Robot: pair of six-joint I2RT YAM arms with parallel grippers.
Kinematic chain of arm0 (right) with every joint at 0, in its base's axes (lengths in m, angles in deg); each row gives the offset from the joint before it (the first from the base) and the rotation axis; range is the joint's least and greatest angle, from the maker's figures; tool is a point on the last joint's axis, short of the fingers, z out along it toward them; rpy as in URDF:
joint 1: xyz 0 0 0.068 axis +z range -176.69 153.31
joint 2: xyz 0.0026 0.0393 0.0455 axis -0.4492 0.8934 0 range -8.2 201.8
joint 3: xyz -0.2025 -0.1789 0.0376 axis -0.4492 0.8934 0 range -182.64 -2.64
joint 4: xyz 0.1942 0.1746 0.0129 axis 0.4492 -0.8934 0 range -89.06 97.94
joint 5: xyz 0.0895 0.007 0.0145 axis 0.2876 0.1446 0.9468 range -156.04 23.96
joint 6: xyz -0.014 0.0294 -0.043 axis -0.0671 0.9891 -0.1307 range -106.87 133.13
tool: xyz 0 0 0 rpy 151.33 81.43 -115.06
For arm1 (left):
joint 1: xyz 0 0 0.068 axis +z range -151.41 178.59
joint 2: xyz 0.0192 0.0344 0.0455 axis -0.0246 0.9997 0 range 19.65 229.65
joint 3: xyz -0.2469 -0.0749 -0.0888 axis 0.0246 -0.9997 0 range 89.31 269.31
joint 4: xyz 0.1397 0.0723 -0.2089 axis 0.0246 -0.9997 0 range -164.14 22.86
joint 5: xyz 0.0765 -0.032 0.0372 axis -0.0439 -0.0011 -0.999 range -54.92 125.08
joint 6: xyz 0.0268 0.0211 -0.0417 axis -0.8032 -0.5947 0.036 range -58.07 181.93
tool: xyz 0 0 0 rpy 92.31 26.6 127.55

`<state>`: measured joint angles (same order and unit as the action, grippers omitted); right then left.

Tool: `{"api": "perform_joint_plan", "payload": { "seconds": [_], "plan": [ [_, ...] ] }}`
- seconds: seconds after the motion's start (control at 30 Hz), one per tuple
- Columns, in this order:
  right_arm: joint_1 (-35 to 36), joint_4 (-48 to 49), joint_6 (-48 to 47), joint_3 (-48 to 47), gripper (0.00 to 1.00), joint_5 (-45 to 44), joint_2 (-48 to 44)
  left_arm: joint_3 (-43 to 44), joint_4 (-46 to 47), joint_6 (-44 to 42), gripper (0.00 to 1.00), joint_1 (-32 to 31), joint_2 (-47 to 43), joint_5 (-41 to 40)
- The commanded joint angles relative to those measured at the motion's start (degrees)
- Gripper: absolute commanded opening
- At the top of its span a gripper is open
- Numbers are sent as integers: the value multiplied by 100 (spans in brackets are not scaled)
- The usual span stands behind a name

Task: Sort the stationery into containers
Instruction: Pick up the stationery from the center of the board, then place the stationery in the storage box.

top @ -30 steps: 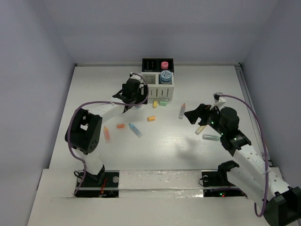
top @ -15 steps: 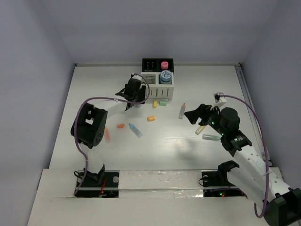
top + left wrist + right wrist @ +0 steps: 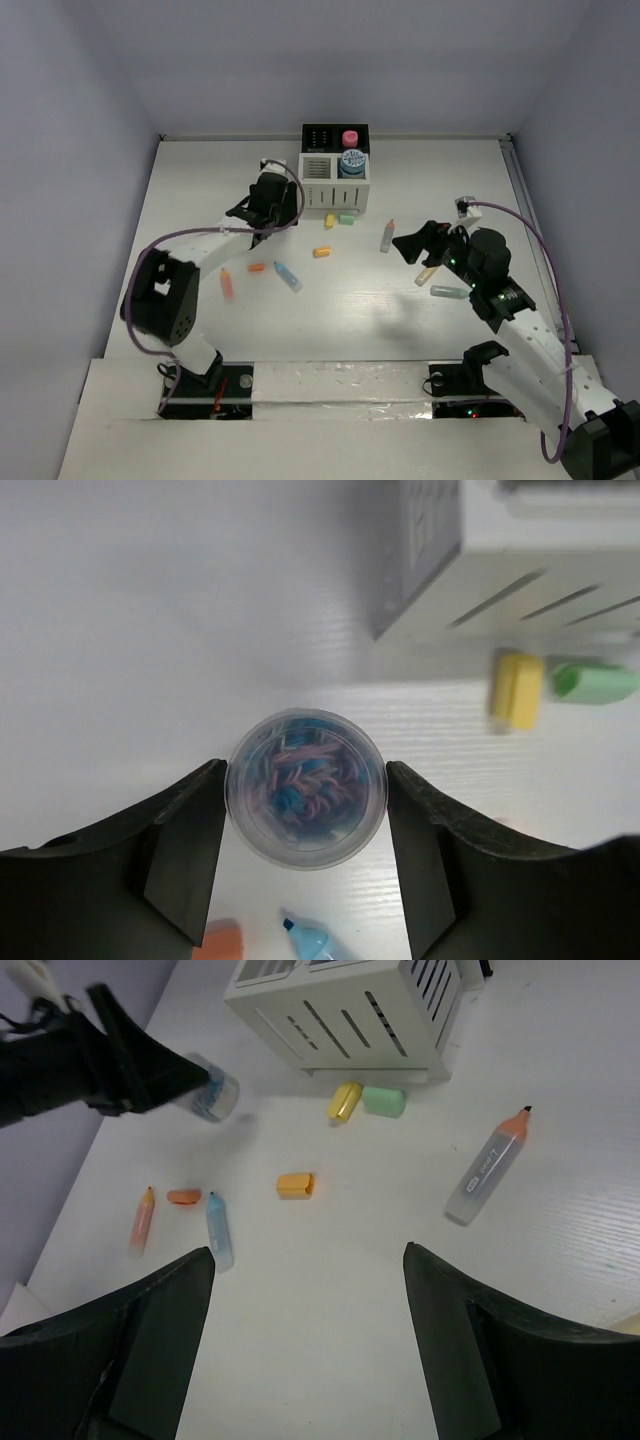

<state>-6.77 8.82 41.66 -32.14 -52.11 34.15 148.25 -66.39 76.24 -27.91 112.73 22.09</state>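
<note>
**Item:** clear round tub [image 3: 305, 798] of coloured loops, lid upward.
**Location:** between the fingers of the left gripper [image 3: 307, 785], just off the near-left corner of the desk organiser [image 3: 335, 165]. From the right wrist view it appears to hang a little above the table [image 3: 400, 300].
**Left jaws:** clamped on the tub, one finger against each side of its curved wall.
**Right gripper** [image 3: 307, 1255]**:** jaws apart, nothing between them, hovering well away to the right.

**Risks, as judged:**
- Slip or twist: the wall is smooth and round and the fingers meet it only along narrow lines, so a quick swing could let it rotate or drop.
- Collision: the organiser's slatted wall stands close, and too low a carry would knock the tub against its rim.
- Scatter: a yellow stub [image 3: 518, 688] and green stub [image 3: 597, 681] lie at the organiser's foot, where a dropped tub could roll into them.
- Fit: a tilted release could leave the tub perched on a divider.
</note>
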Motion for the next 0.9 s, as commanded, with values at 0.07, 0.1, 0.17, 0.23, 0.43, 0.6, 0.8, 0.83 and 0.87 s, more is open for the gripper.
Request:
{"api": "perform_joint_plan", "payload": {
  "seconds": [0.07,0.1,0.17,0.23,0.43,0.6,0.8,0.83,0.87],
  "plan": [
    [-15,298,29,-12,82,57,-34,599,-66,415,6,31,-1511,-116],
    [-15,307,29,-4,82,66,-42,732,-93,433,6,31,-1547,-55],
    [-15,325,38,5,82,74,-42,1213,-339,450,6,31,-1486,208],
    [-15,325,38,14,82,83,-42,1540,-392,433,7,31,-1233,480],
    [-15,281,12,14,82,57,-95,2806,-681,327,7,-22,-170,684],
    [-15,289,21,23,82,118,-78,3763,-1094,126,7,-302,552,439],
    [-15,351,38,49,82,162,-43,4266,-1438,-59,7,-425,1168,25],
    [-15,351,38,41,82,171,-34,4319,-1464,-103,7,-426,1264,-53],
    [-15,360,38,49,82,180,-34,4337,-1490,-129,7,-426,1309,-98]
  ]
}}
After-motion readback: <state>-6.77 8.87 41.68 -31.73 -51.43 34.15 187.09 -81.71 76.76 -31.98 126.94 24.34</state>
